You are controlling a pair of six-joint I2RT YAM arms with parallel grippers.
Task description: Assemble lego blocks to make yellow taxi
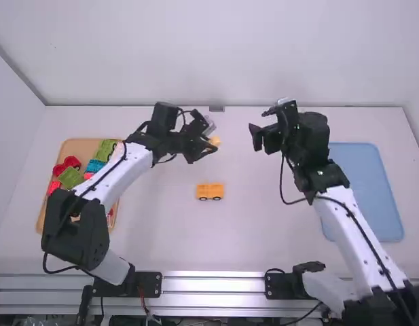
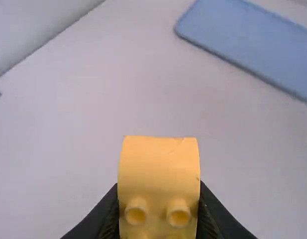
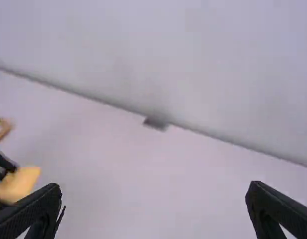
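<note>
In the high view my left gripper (image 1: 208,147) is up in the middle, shut on a yellow block (image 1: 214,141). The left wrist view has this yellow block (image 2: 159,174), with studs showing, between the fingertips of the left gripper (image 2: 159,214). My right gripper (image 1: 257,138) stands to the right of it in the high view, apart from the block. In the right wrist view the right gripper (image 3: 153,204) is open with nothing between its fingers, and the held block (image 3: 19,185) appears at the left. A yellow-orange wheeled piece (image 1: 210,191) rests on the table nearer the arm bases.
A wooden tray (image 1: 79,146) at the left holds several red, green and blue blocks, partly behind the left arm. A blue tray (image 1: 372,187) lies at the right, partly behind the right arm; it also shows in the left wrist view. The wall stands behind the table.
</note>
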